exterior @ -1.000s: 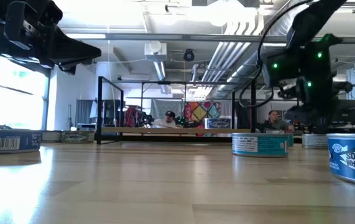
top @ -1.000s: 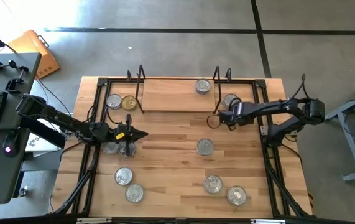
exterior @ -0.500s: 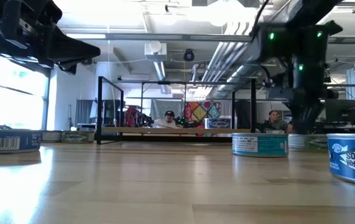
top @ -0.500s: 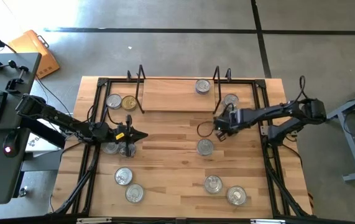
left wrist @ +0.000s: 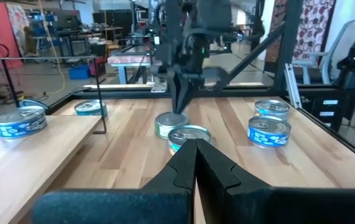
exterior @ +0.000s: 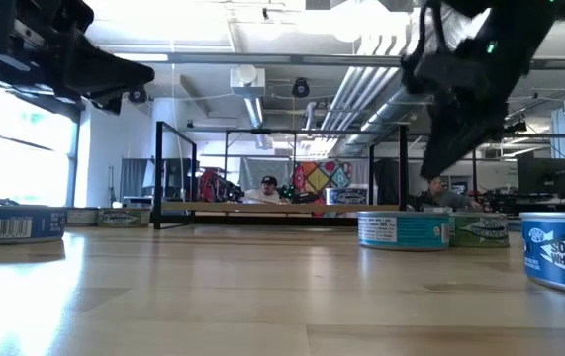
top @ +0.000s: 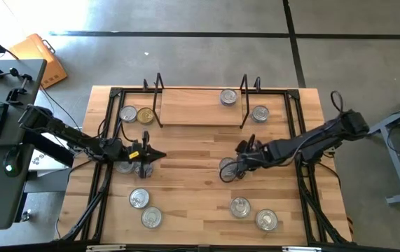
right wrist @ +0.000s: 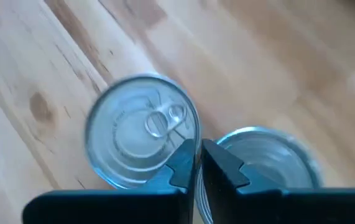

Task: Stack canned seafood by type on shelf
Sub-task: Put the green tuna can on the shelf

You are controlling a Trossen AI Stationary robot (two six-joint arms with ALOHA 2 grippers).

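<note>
High view: right gripper, fingers pinched together and holding nothing, is hovering over a mid-table tin; next, opening to grasp.

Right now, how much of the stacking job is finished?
Done: one tin sits on the shelf. In hand: nothing; the shut right end effector hovers over a middle tin, the shut left end effector waits at the table's left. Left: no stack yet, other tins lie on the table.
</note>
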